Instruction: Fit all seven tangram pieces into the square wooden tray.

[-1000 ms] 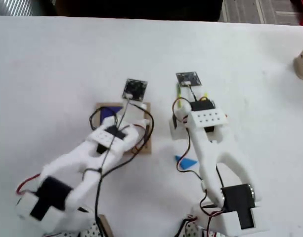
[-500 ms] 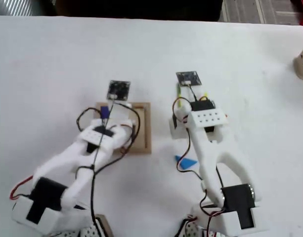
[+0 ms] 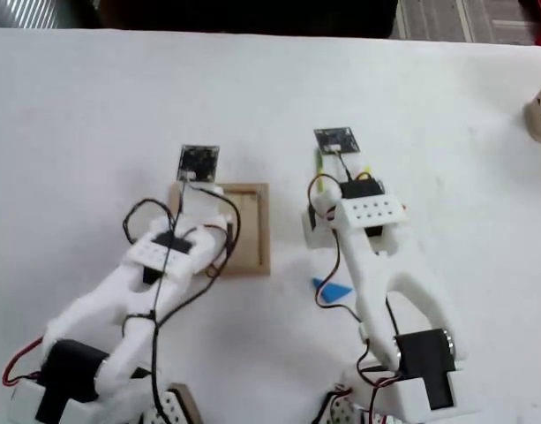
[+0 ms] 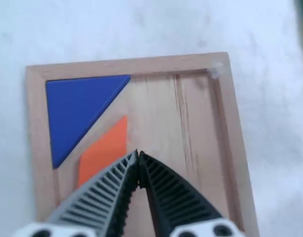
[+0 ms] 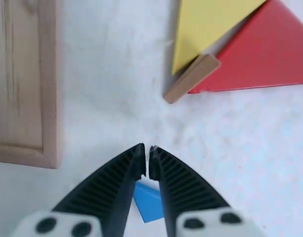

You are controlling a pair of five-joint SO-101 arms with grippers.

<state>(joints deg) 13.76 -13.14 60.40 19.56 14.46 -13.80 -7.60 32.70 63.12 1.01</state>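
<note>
High: left arm [image 3: 160, 261] has its wrist over one side of the square wooden tray [image 3: 264, 231]. Right arm [image 3: 371, 230] sits beside the tray, apart from it. Small blue triangle [image 3: 334, 290] lies on the table behind the right wrist, close to that arm.

Left wrist: left gripper [image 4: 138, 159] is closed tip to tip with nothing held, tips over the tray floor. Orange piece [image 4: 104, 148] is just beside the tips, partly under one finger. Large blue triangle [image 4: 77, 106] is further ahead, seated in a tray corner near the orange piece.

Right wrist: right gripper [image 5: 145, 160] is also closed and empty. The small blue triangle is just behind the tips, under the fingers. Yellow triangle [image 5: 210, 24] and red triangle [image 5: 260, 59] are ahead, touching, with a tan wooden piece [image 5: 191, 79] at their corner. The tray rim is off to one side.

Handling, my read: the pieces are thin, rigid, light and smooth-painted. Lying flat, they leave little to pinch. Grip across two opposite edges near mid-piece, or nudge them by sliding.
</note>
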